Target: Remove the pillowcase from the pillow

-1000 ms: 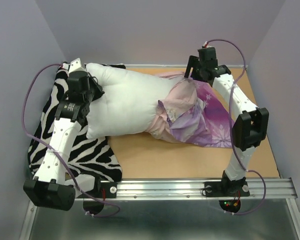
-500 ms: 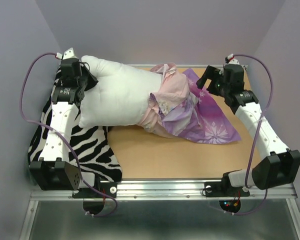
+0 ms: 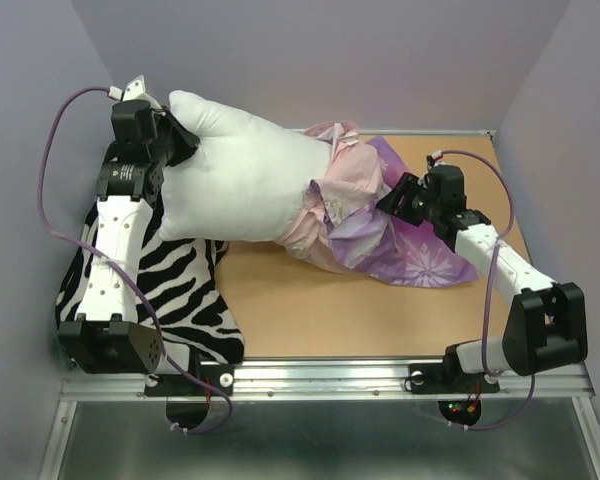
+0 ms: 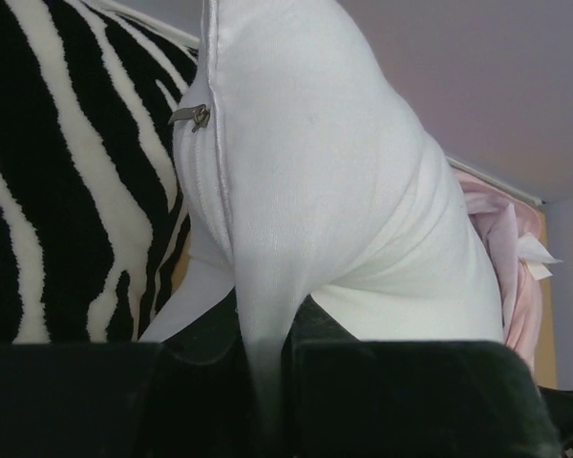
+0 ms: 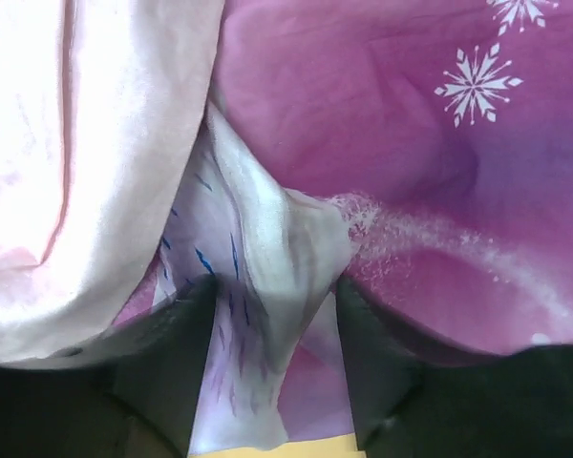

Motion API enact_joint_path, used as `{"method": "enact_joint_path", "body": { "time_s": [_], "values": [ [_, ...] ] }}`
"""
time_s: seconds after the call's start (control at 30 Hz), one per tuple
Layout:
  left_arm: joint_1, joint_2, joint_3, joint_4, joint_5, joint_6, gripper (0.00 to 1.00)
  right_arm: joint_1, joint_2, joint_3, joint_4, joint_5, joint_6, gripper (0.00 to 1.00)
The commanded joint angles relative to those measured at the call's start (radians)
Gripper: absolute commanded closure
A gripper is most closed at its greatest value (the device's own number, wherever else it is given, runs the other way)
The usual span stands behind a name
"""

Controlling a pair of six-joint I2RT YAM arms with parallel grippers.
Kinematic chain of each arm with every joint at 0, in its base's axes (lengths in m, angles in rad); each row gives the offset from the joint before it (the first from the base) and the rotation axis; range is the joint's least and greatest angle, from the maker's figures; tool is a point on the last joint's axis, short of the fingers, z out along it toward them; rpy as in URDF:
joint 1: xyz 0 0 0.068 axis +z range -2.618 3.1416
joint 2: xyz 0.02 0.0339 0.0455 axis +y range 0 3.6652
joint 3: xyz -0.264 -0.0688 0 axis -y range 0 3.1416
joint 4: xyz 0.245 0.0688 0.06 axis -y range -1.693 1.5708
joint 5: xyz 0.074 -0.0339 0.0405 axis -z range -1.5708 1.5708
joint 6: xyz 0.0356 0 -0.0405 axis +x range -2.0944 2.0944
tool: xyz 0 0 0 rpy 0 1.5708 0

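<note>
Pinching the pillow's (image 3: 245, 185) left corner is the left gripper (image 4: 265, 355). The right gripper (image 5: 267, 320) is closing on the pillowcase (image 3: 385, 240) right of it.

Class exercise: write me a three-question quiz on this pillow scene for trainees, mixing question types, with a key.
1. True or false: the left arm's jaws pinch a corner of the pillow.
2. What do the right arm's jaws hold? A the pillowcase; B the zebra cushion; C nothing.
3. In the top view, which end of the pillow sits inside the pillowcase?
Key: 1 true; 2 C; 3 its right end.
</note>
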Motion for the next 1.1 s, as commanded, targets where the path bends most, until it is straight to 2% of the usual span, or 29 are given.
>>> {"method": "enact_joint_path", "body": {
  "time_s": [0.0,0.07,0.17,0.2,0.37,0.5,0.67,0.9,1.07],
  "values": [
    [0.012,-0.021,0.195,0.132,0.035,-0.018,1.00,0.009,0.030,-0.030,0.091,0.009,0.022,0.74],
    [0.012,-0.014,0.266,0.106,0.036,-0.014,1.00,0.001,0.036,-0.020,0.080,0.044,0.015,0.98],
    [0.033,0.000,0.422,0.071,0.058,-0.023,1.00,-0.040,0.051,0.014,0.028,0.127,-0.001,0.99],
    [0.047,0.017,0.517,0.050,0.091,-0.031,1.00,-0.083,0.066,0.023,0.010,0.144,-0.001,1.00],
    [0.118,0.063,0.770,0.006,0.191,-0.092,1.00,-0.221,0.097,0.026,0.005,0.155,0.025,1.00],
    [0.177,0.031,0.789,0.066,0.274,-0.164,1.00,-0.282,0.151,0.046,0.005,0.207,0.035,1.00],
    [0.314,-0.026,0.762,0.154,0.361,-0.263,1.00,-0.417,0.244,0.060,0.007,0.146,0.079,0.99],
    [0.438,-0.031,0.749,0.262,0.478,-0.400,1.00,-0.486,0.286,0.077,0.011,0.169,0.124,1.00],
    [0.535,-0.035,0.662,0.384,0.576,-0.509,1.00,-0.554,0.292,0.075,0.011,0.179,0.145,0.99]
  ]
}}
